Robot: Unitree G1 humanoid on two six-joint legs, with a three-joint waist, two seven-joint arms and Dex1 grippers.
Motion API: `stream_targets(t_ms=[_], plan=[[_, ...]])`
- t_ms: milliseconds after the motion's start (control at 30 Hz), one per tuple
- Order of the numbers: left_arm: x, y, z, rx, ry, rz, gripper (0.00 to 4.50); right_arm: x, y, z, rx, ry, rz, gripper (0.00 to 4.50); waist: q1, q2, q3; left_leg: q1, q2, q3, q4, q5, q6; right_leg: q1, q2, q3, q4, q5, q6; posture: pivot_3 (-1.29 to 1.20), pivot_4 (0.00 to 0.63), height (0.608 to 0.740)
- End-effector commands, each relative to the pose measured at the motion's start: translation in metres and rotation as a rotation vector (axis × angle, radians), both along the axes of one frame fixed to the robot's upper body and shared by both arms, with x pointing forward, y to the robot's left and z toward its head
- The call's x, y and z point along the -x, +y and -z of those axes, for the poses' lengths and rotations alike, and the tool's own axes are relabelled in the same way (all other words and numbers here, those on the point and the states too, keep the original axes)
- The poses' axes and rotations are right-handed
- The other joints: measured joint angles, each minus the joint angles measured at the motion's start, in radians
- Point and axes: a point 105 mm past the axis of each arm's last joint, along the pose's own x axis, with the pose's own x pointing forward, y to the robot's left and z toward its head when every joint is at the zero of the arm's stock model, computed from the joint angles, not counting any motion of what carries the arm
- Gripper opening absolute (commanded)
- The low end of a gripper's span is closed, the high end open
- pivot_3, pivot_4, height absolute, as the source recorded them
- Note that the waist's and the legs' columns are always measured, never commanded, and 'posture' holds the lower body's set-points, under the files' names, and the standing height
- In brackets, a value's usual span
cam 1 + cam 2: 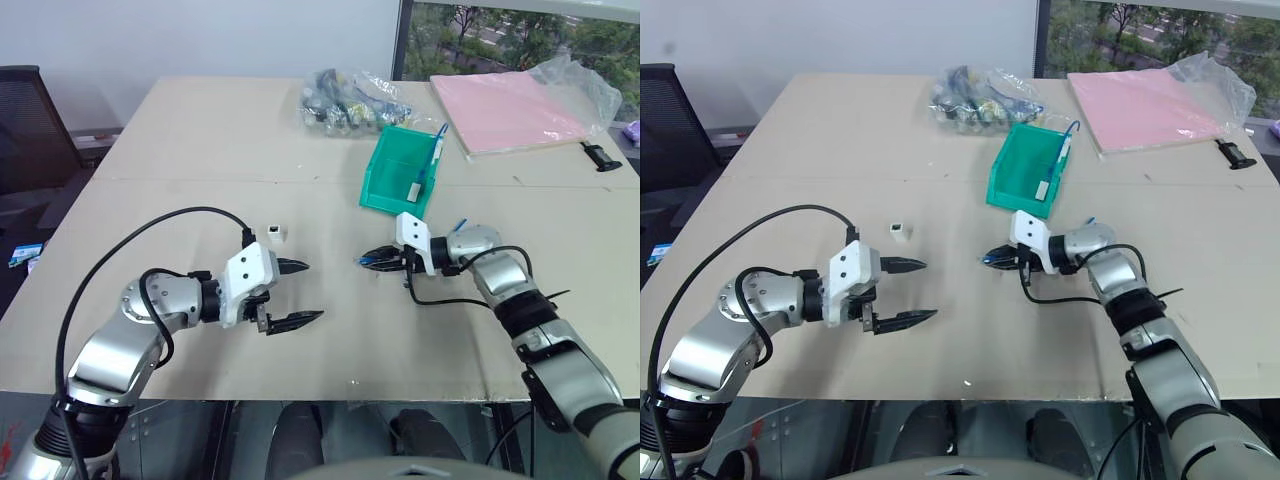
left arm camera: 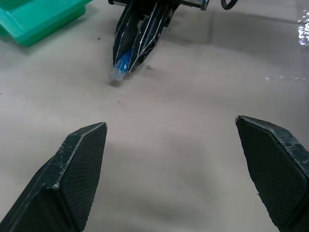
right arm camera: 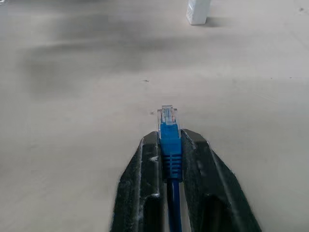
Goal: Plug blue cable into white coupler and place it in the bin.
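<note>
From the left eye view, the table (image 1: 200, 150) carries a clear bag of dark cables (image 1: 350, 98) at the far side, with the bin (image 1: 392, 170) just in front of it and a pink folder (image 1: 510, 110) off to the right under loose plastic wrap. A small black object (image 1: 600, 157) lies near the folder's near corner. Something thin and blue leans on the bin's right wall; what it is, I cannot tell. The white coupler (image 1: 275, 233) stands alone on bare table, just beyond the left gripper (image 1: 298, 293), whose two black fingers are spread wide with nothing between them. The right gripper (image 1: 372, 260) points toward the left one, well apart from it, with open table between the two; a bit of blue shows at its tip.

The right eye view gives the same layout, and the coupler's dark top is a little plainer there.

From the left wrist view, the right gripper faces the camera, its fingers pinched on the blue cable (image 2: 121, 65), whose clear plug sticks out toward the table. A corner of the bin is cut off at the edge.

From the right wrist view, the fingers (image 3: 145, 179) are clamped on the cable's blue boot, the clear plug poking past the tips. The coupler sits well ahead, partly cut off. The cable's other end is hidden behind the gripper.
</note>
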Motion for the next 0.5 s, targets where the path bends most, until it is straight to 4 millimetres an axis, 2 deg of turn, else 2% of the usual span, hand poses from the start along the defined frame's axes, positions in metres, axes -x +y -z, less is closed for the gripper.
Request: stream_targets(t_ms=[33,100,133,200,300,367,500], plan=[[-0.009,-0.004,0.003,0.011,-0.02,-0.008,4.4,-0.006,-0.003,-0.016,-0.037,-0.048,0.001,2.13,0.001,0.001,0.001,0.0,0.0,0.0,0.0,0.0,0.0,0.0,0.0,0.0,0.0,0.0,0.0,0.0,0.15,0.718],[-0.016,-0.01,0.007,0.025,-0.017,-0.013,4.4,-0.008,-0.012,-0.029,-0.107,-0.073,0.045,3.19,0.002,0.001,0.001,0.0,0.0,0.0,0.001,0.0,0.0,0.0,0.0,0.0,0.001,0.0,0.0,0.0,0.15,0.718],[-0.02,-0.015,0.008,0.045,-0.016,-0.016,4.4,-0.007,-0.017,-0.036,-0.151,-0.086,0.071,3.58,0.004,0.001,0.001,0.0,0.0,0.0,0.002,0.0,0.0,0.0,0.0,0.0,0.001,0.0,0.0,0.0,0.15,0.718],[-0.031,-0.025,0.013,0.089,-0.005,-0.026,4.4,0.005,-0.03,-0.052,-0.273,-0.074,0.075,4.44,0.013,0.001,0.001,-0.001,0.0,0.0,0.002,0.0,0.0,0.0,0.0,-0.001,0.002,0.0,0.0,0.0,0.15,0.718],[-0.041,-0.036,0.024,0.061,-0.012,0.01,4.4,0.021,-0.05,-0.063,-0.372,-0.062,0.145,4.44,0.023,0.001,0.001,-0.002,0.0,-0.001,0.002,0.0,0.0,0.0,0.0,-0.001,0.003,0.0,0.0,0.0,0.15,0.718],[-0.05,-0.044,0.028,0.06,0.004,0.046,4.4,0.042,-0.066,-0.057,-0.371,-0.026,0.183,4.44,0.026,0.001,0.001,-0.002,0.0,0.0,0.002,0.0,0.0,0.0,0.0,-0.001,0.004,0.0,0.0,0.0,0.15,0.718],[-0.072,-0.051,0.035,-0.004,0.01,0.068,4.4,0.077,-0.085,-0.043,-0.331,0.047,0.248,4.44,0.033,0.001,0.001,-0.003,0.0,-0.001,0.002,0.0,0.0,0.0,0.0,-0.002,0.003,0.0,0.0,0.0,0.15,0.718]])
